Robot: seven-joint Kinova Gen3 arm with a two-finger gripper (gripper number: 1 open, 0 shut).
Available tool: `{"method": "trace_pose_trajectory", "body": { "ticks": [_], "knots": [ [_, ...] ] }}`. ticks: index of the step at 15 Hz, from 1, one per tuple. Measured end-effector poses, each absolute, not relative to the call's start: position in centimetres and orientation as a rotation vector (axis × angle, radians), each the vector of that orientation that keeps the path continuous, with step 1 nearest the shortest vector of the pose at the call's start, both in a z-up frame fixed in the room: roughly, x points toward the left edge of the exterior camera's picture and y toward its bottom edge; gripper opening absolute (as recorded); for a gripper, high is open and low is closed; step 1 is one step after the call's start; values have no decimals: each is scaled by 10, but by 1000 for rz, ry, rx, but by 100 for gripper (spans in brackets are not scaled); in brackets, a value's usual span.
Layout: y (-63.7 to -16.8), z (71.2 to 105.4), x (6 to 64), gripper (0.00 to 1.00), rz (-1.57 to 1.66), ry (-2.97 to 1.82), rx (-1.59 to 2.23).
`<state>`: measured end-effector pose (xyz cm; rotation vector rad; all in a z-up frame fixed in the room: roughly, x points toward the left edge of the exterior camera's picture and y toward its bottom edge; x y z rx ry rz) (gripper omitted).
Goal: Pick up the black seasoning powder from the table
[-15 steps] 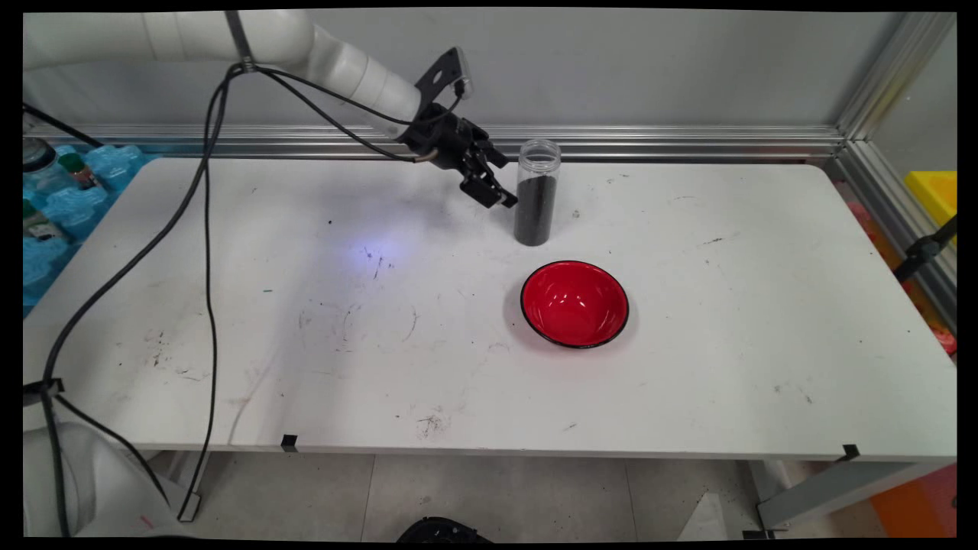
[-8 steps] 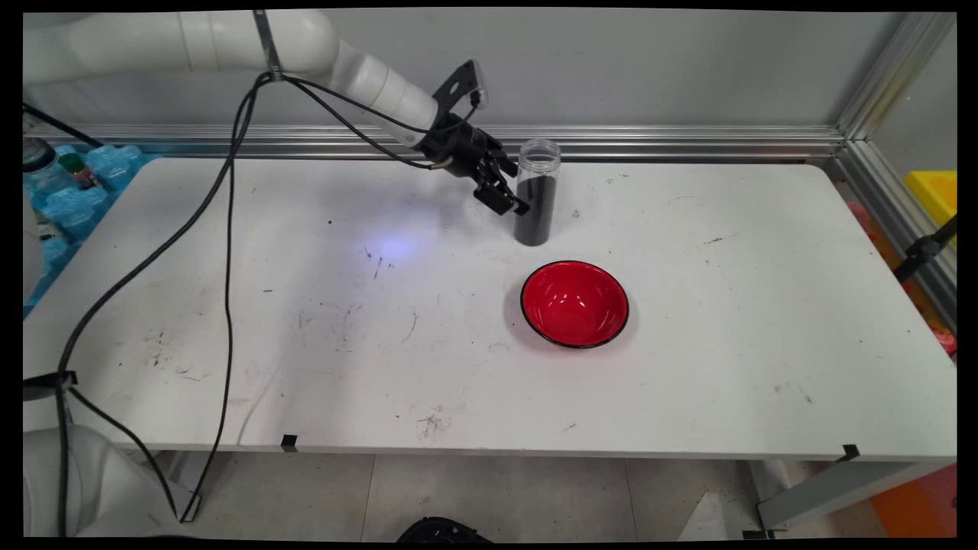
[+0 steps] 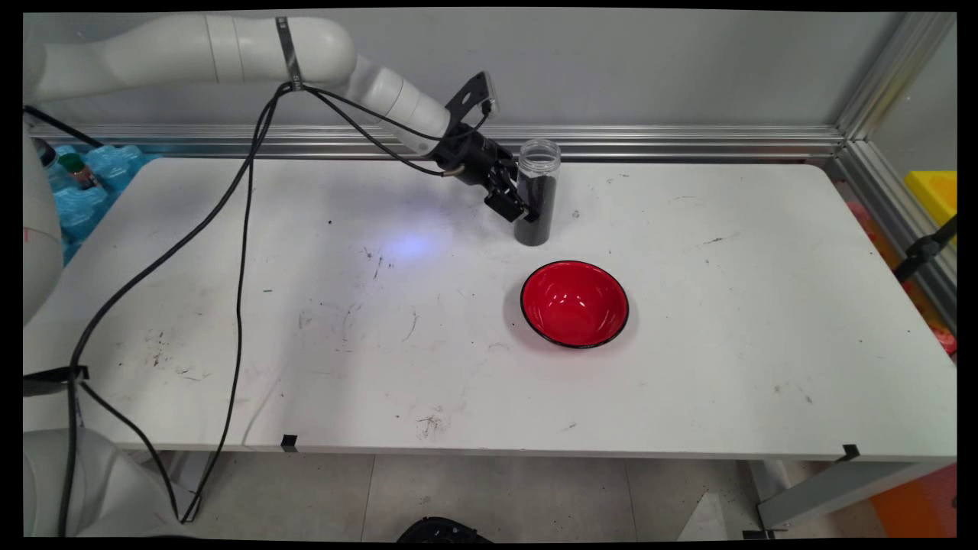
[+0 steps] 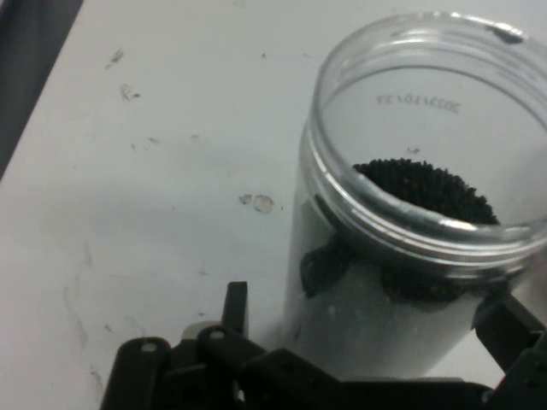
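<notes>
— Gripper (image 3: 523, 208) state?
— Spread wide around the clear jar (image 3: 536, 192) of black grains, fingers either side; whether they touch it, I cannot tell.
— Jar's place?
— Upright on the table's (image 3: 764, 305) far side, beyond the red bowl (image 3: 574, 303)

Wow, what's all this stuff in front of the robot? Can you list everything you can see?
Jar: one, clear plastic, open-topped, part-filled with small black grains, upright near the table's far edge.
Bowl: one, red with a black rim, just in front of the jar.
Table: one, white, scuffed.
Bottles: a few, on blue packs off the table's far left.
Bin: one, yellow, at far right.
Cables: black, hanging from the arm.
Arm: one, white, coming from upper left.
Gripper: one, black, its jaws open either side of the jar.
</notes>
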<state>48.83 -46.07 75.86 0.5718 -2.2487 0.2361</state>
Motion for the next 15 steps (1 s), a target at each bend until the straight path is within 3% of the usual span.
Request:
{"method": "trace_pose_trajectory", "body": {
  "ticks": [15],
  "knots": [
    [-465,739,492,100,197,-2205,615]
  ]
}}
